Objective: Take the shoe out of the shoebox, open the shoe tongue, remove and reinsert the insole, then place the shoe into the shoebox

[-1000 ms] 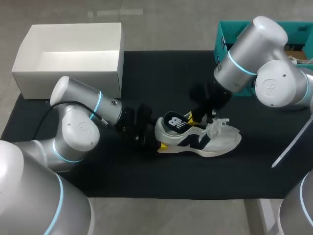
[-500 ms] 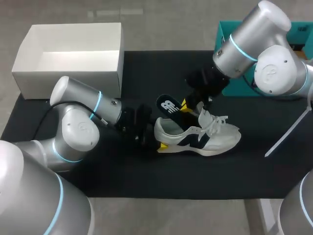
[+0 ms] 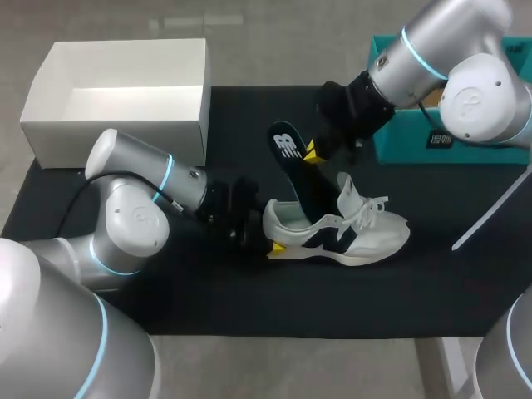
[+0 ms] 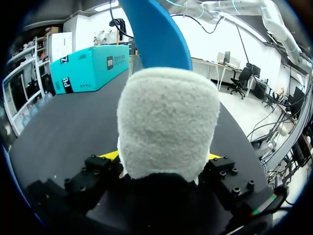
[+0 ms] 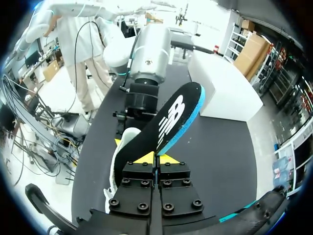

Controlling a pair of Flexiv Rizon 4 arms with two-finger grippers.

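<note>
A white sneaker [image 3: 349, 231] with dark side panels lies on its sole on the black mat, toe to the right. My left gripper [image 3: 266, 239] is shut on its heel, and the fuzzy heel [image 4: 166, 117] fills the gap between the yellow fingertips [image 4: 108, 155]. My right gripper [image 3: 314, 153] is shut on the edge of the black insole [image 3: 298, 173], which hangs tilted above the shoe's opening with its front end still at the collar. Ahead of the right gripper [image 5: 156, 157] the insole [image 5: 168, 122] rises over the shoe [image 5: 121, 152]. Its blue underside [image 4: 156, 34] shows above the heel.
The open white shoebox [image 3: 50, 91] stands at the mat's back left, also visible as the box [image 5: 230, 93] beyond the insole. A teal box [image 3: 407, 137] sits at the back right behind my right arm, and the same teal box [image 4: 90, 68] lies far ahead of the left gripper.
My right gripper has risen and moved back with the insole, pulling it out of the shoe. The left arm and the shoe have stayed put.
</note>
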